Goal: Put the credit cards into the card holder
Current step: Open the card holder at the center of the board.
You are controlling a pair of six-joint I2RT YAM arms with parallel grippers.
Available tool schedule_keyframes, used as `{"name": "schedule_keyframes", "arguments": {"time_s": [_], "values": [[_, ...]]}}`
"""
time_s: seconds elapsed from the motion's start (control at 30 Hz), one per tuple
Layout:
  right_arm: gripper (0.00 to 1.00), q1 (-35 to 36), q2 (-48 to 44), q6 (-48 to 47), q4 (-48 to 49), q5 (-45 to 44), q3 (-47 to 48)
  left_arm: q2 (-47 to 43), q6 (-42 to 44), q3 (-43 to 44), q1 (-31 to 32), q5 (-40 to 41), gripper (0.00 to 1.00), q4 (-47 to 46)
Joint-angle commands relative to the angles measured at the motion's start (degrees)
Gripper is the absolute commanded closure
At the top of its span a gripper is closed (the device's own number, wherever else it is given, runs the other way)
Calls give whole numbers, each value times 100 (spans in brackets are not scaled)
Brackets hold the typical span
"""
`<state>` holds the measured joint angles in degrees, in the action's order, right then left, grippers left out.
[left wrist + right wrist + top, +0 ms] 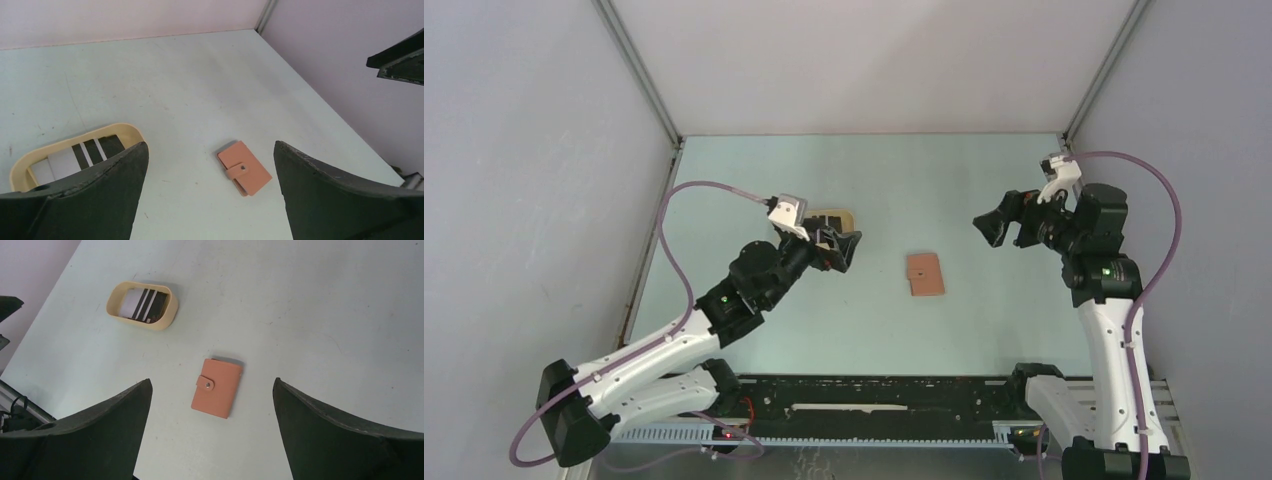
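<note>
Likely to fumble flat credit cards (150, 304) in the tray (163, 323) or skid the snapped card holder (925, 273), left gripper (846, 250) and right gripper (990, 228) wide open, empty.

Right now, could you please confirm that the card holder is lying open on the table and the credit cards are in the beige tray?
Not quite: the card holder is lying closed on the table, with its snap tab fastened, as the right wrist view shows. The credit cards are indeed in the beige tray.
</note>
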<state>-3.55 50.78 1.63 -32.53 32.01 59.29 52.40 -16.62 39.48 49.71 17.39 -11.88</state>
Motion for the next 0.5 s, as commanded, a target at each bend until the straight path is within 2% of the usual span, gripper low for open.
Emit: {"name": "schedule_keyframes", "arguments": {"time_s": [0.0,0.17,0.27,0.33,0.4,0.43,0.47], "values": [[0,45,-117,13,270,171,-34,-310,-377,-213,-32,-274,0,-89],[0,236,-143,-85,490,145,-123,-486,-487,-417,-29,-472,0,-133],[0,645,-265,-457,747,182,-240,-581,-490,-592,-32,-552,0,-181],[0,961,-252,-1260,745,738,-309,-670,-472,-748,-31,-589,0,-275],[0,1263,-101,-3034,-26,1711,-290,-769,-462,-899,-30,-556,0,-369],[0,1494,-13,-3897,-436,1869,-258,-815,-457,-972,-27,-528,0,-422],[0,1735,91,-4169,-563,1726,-256,-867,-435,-1030,-25,-493,0,-467]]}}
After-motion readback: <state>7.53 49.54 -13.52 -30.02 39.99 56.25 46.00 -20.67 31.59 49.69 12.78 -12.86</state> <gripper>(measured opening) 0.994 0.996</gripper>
